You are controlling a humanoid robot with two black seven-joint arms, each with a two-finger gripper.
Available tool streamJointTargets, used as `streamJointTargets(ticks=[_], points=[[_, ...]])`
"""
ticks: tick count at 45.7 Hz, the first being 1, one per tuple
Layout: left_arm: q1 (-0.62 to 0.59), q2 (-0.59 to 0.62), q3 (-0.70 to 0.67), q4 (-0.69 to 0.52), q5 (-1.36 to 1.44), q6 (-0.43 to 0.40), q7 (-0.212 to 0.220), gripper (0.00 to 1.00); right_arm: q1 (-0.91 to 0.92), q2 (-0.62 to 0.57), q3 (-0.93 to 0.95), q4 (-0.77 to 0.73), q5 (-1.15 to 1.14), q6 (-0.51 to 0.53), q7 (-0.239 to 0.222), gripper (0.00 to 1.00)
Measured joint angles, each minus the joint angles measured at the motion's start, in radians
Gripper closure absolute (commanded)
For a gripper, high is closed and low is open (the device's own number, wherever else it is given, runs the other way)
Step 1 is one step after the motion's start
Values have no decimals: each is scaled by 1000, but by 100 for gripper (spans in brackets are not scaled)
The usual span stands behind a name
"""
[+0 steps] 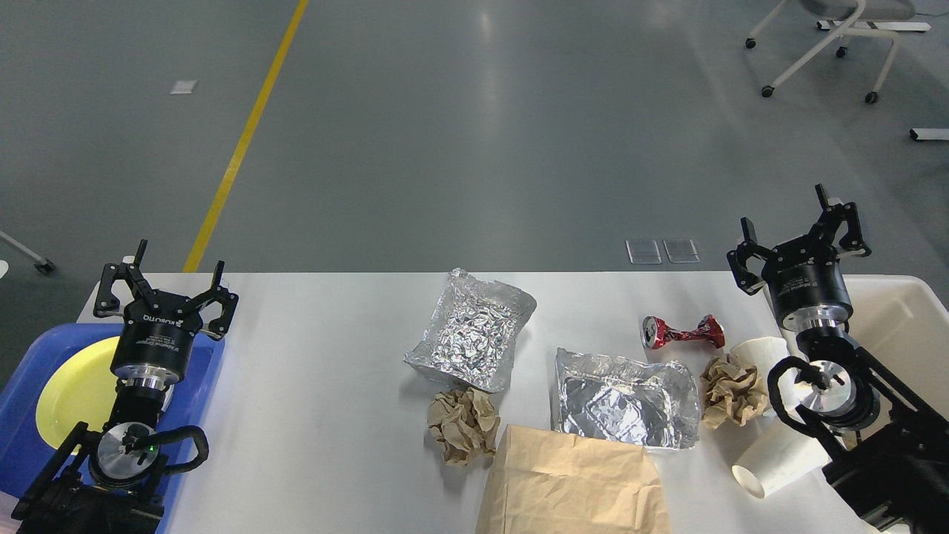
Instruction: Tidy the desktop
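Observation:
The white desktop carries litter. Two crumpled foil trays lie mid-table, one behind the other. A crushed red can lies at the right rear. Brown paper balls sit at centre and right. A brown paper bag lies at the front edge. Two white paper cups rest on their sides under my right arm. My right gripper is open and empty, raised over the desktop's right rear corner. My left gripper is open and empty above the left rear corner.
A blue tray holding a yellow plate sits at the desktop's left end under my left arm. A cream-white bin stands off the right end. A wheeled chair is on the floor far right.

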Motion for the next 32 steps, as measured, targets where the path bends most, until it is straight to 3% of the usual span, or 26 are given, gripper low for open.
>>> streamJointTargets(ticks=[8, 32], points=[[0, 0, 0, 0, 0, 0, 0, 4, -9, 9, -1, 0, 0, 0, -42, 0], [0, 0, 0, 0, 0, 0, 0, 4, -34, 32, -2, -48, -5, -11, -40, 0]])
